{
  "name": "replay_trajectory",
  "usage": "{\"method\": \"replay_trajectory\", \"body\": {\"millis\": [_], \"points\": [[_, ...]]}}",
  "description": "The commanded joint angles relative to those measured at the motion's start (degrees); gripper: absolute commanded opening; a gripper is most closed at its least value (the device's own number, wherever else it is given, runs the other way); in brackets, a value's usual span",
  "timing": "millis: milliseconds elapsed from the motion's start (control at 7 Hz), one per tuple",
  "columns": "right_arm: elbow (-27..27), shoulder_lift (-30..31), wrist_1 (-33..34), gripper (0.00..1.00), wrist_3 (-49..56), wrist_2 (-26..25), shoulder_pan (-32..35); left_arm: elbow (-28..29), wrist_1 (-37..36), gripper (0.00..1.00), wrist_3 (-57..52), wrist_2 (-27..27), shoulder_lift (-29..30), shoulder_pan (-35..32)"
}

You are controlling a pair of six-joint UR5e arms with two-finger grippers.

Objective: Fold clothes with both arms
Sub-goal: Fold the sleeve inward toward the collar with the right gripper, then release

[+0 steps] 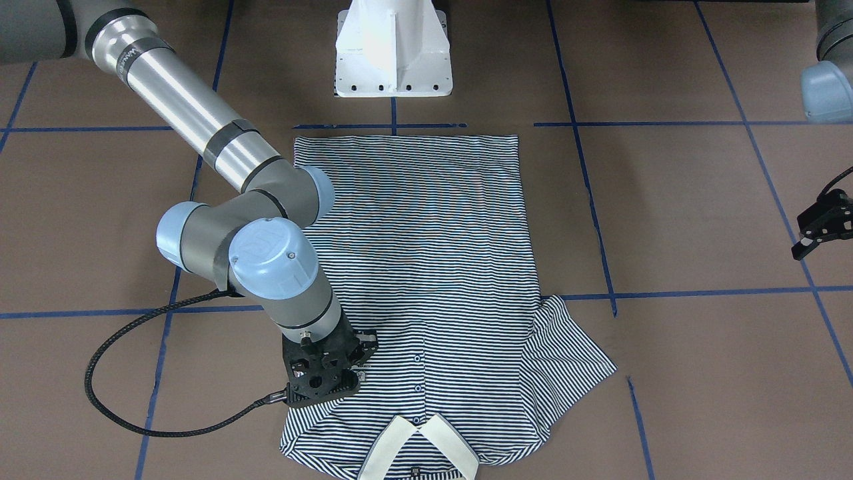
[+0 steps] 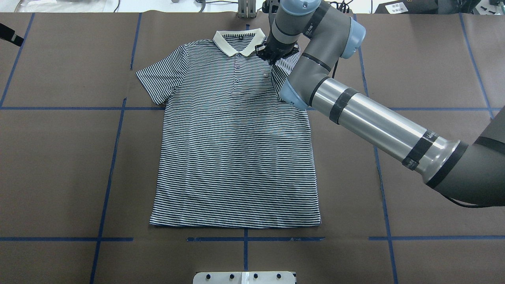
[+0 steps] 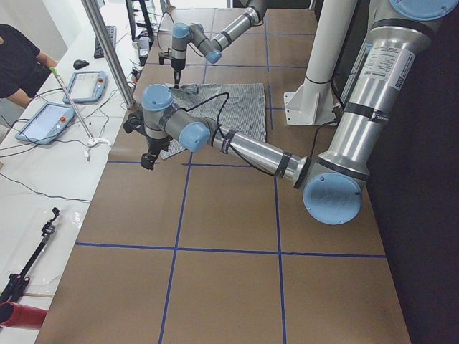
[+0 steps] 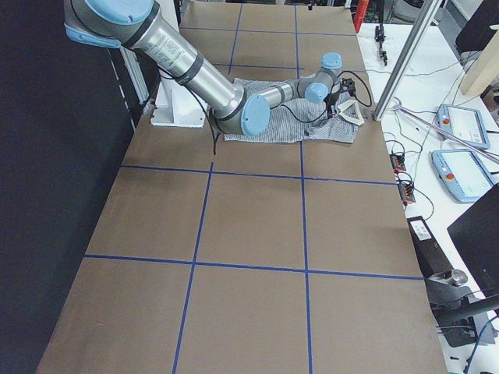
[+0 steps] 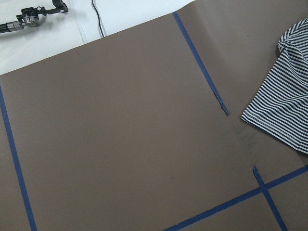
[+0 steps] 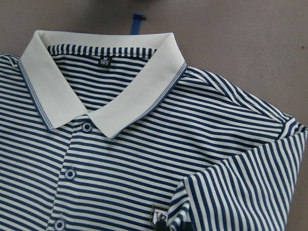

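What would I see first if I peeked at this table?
A navy-and-white striped polo shirt lies spread flat in the middle of the brown table with blue tape lines. The big grey right arm reaches over it, its black right gripper down beside the white collar, where one sleeve is folded onto the chest. The black left gripper hangs far off to the side.

Shirt (image 2: 232,157) lies flat on the table (image 2: 59,157), hem toward the pedestal (image 1: 393,50), collar (image 2: 238,41) away from it. Right gripper (image 2: 272,59) stands over the shoulder (image 6: 231,101) beside the collar (sleeve (image 6: 240,192) folded onto chest); left gripper (image 1: 810,237) well apart.
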State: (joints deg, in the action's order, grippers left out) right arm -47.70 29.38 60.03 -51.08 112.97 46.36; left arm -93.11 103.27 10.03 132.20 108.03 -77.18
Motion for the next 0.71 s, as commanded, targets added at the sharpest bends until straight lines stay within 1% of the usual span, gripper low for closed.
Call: {"method": "replay_trajectory", "body": {"millis": [0, 143, 286, 429, 571], "points": [[1.11, -0.73, -0.26, 1.00, -0.24, -0.65, -0.22, 0.03, 0.35, 1.00, 0.16, -0.10, 0.25, 0.10], [0.42, -0.73, -0.18, 1.00, -1.81, 0.31, 0.13, 0.47, 0.44, 1.00, 0.95, -0.18, 1.30, 0.18], [-4.81, 0.92, 3.56, 1.00, -4.52, 4.06, 0.48, 0.91, 0.44, 1.00, 7.83, -0.18, 3.74, 2.19], [-15.13, 4.24, 16.22, 1.00, -4.11, 5.84, 0.74, 0.91, 1.57, 1.00, 19.73, -0.53, 4.99, 5.51], [-25.41, 6.54, 31.57, 1.00, -4.02, 6.20, 1.27, 0.91, 6.89, 1.00, 28.81, -3.49, 5.08, 9.20]]}}
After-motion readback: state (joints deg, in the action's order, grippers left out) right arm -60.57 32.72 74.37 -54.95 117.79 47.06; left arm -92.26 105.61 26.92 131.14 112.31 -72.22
